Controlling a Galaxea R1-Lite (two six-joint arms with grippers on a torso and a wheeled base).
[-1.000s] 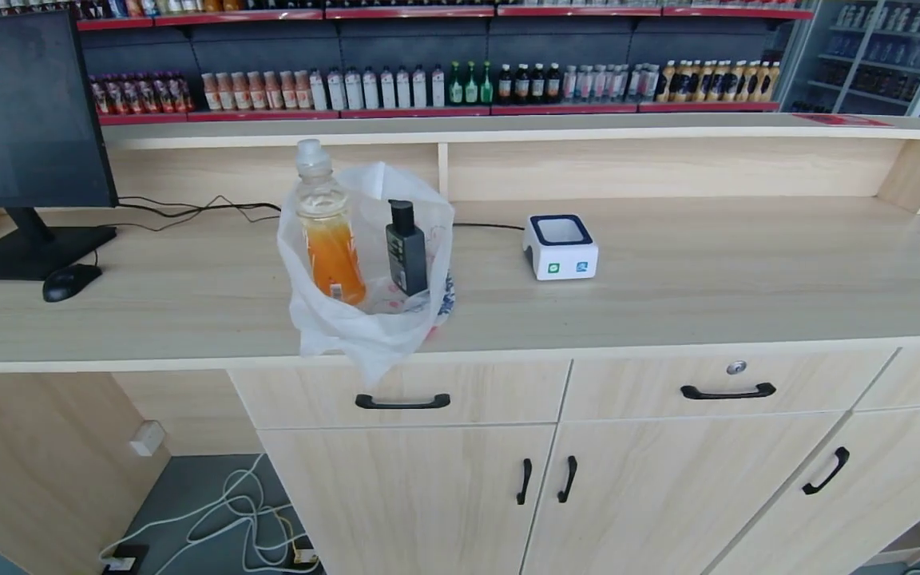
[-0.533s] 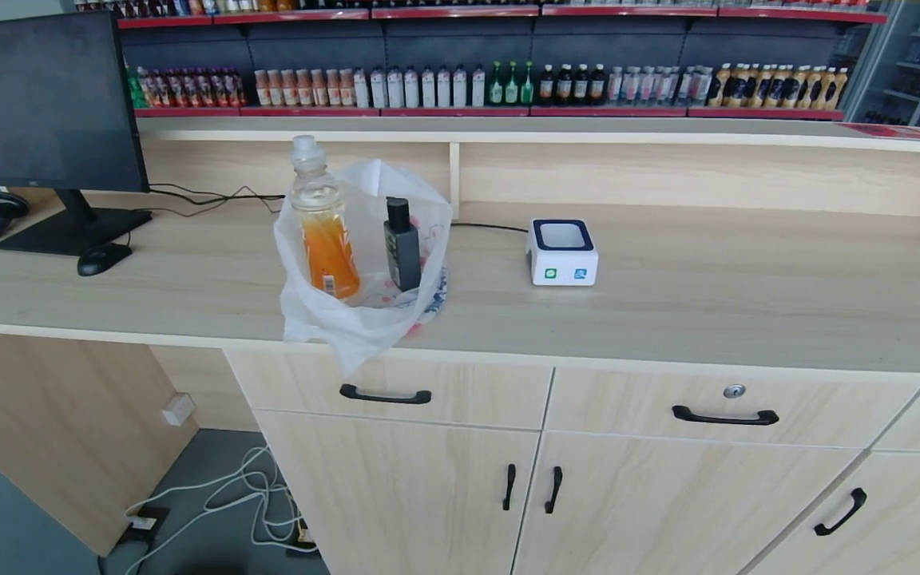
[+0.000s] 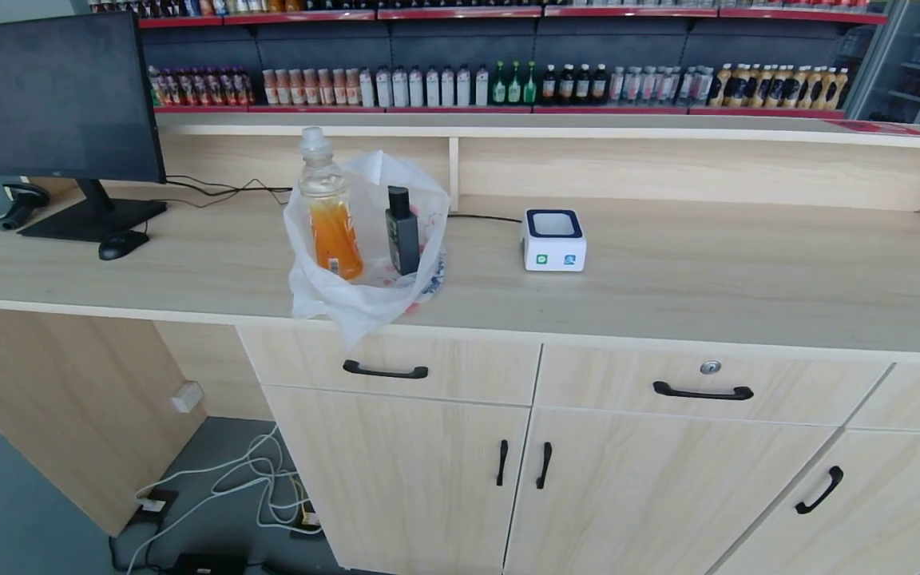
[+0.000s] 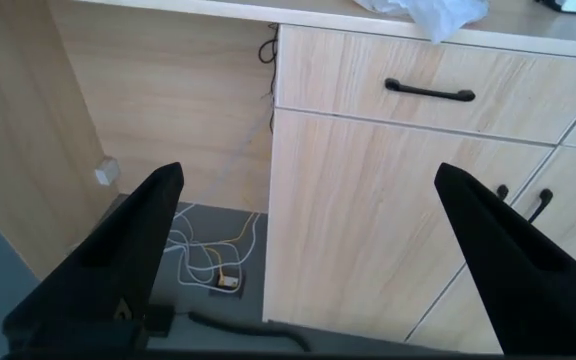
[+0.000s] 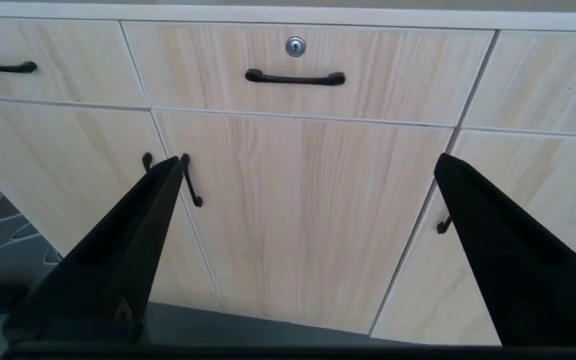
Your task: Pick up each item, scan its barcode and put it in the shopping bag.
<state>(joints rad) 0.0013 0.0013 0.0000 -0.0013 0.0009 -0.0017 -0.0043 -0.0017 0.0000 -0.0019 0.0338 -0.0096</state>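
1. Wooden checkout counter [image 3: 707, 279], drink shelves [image 3: 460, 84] behind it.
2. Shopping bag [image 3: 348, 303] sits on the counter just left of the scanner [image 3: 554, 239]. The orange juice bottle [image 3: 332, 231] and dark bottle [image 3: 402, 235] stand upright inside it.
3. Left gripper [image 4: 308, 170] and right gripper [image 5: 308, 160] both have fingers spread wide, holding nothing, low down facing the cabinet doors [image 5: 298, 230] below the scanner.

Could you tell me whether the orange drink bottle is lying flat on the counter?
No, the orange drink bottle stands upright inside the shopping bag, beside the dark bottle.
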